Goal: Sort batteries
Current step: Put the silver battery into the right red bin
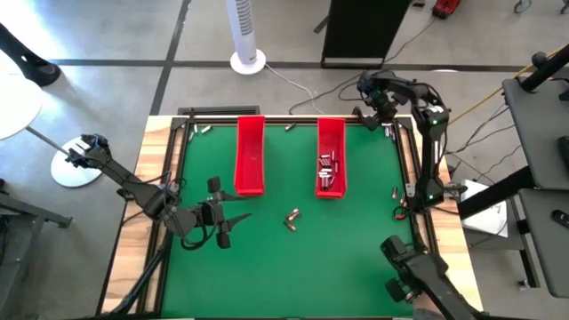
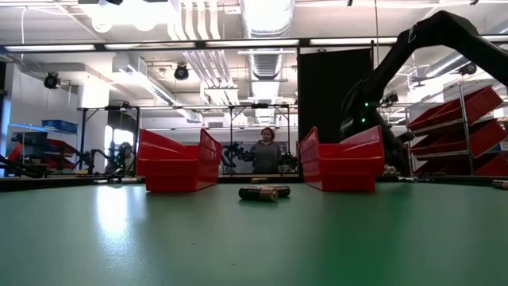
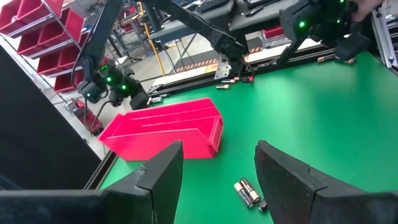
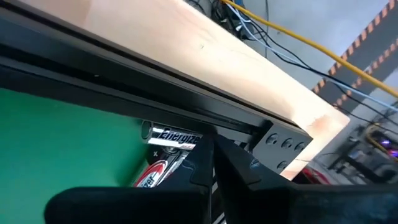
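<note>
Two red trays [image 1: 250,156] [image 1: 331,158] stand on the green mat; the right one holds several batteries [image 1: 326,169]. A small group of batteries [image 1: 292,218] [image 3: 249,193] lies mid-table. My left gripper [image 1: 236,216] [image 3: 217,155] hovers open to their left, pointing toward them, with nothing between its fingers. My right gripper [image 1: 403,203] [image 4: 211,146] is shut and tipped down at the mat's right edge. Its tips stand at a silver battery [image 4: 171,135] and a red-labelled battery [image 4: 158,171] that lie against the black rail [image 4: 124,99]. My right gripper's shut fingertips [image 4: 205,155] come down slanting onto the mat at the ends of the silver and the red-labelled battery beside the rail. The fingers cover the meeting place, and I cannot tell whether they touch the batteries.
Single batteries lie along the far rail [image 1: 203,130] [image 1: 289,127] [image 1: 388,132] and by the right rail [image 1: 396,190]. Another dark robot gripper reaches in at the near right corner. A wooden border [image 4: 249,68] runs outside the rail. A person [image 2: 266,151] stands in the room beyond.
</note>
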Available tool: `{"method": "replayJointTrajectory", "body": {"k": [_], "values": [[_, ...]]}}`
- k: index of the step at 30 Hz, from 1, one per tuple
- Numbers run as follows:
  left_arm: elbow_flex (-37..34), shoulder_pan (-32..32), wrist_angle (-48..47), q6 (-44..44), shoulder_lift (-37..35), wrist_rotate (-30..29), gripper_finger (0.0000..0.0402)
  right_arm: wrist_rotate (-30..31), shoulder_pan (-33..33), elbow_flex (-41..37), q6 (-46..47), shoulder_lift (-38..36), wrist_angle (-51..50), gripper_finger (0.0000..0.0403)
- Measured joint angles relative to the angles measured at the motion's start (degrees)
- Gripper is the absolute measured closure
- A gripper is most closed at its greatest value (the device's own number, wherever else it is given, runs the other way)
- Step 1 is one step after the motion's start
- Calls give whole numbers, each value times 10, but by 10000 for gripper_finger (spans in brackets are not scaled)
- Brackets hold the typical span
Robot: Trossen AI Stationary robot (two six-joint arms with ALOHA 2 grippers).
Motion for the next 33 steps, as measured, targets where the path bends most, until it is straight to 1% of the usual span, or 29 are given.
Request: {"method": "replayJointTrajectory", "body": {"k": [6, 12, 14, 17, 19, 25, 28, 30, 33], "values": [[0, 0, 0, 2, 0, 0, 222, 19, 14, 0, -46, 14, -11, 394], [0, 0, -5, 2, 0, 0, 222, 15, 23, 2, -94, 23, -49, 394], [0, 0, -5, 4, 0, 0, 222, 9, 23, 13, -95, 20, -60, 394], [0, 0, -5, 8, 0, 0, 222, -31, 22, 33, -94, 5, -74, 394], [0, 0, -5, 8, 0, 0, 222, -46, 22, 40, -89, -2, -74, 394], [0, 0, -4, 8, 0, 0, 222, -46, 27, 71, -58, -6, -99, 393], [0, 0, -4, 8, 0, 0, 222, -48, 44, 79, -45, -30, -98, 389], [0, 0, -5, 8, 0, 0, 222, -64, 56, 79, -29, -60, -88, 381], [0, 0, -5, 9, 0, 0, 222, -138, 69, 59, 14, -113, -55, 355]]}}
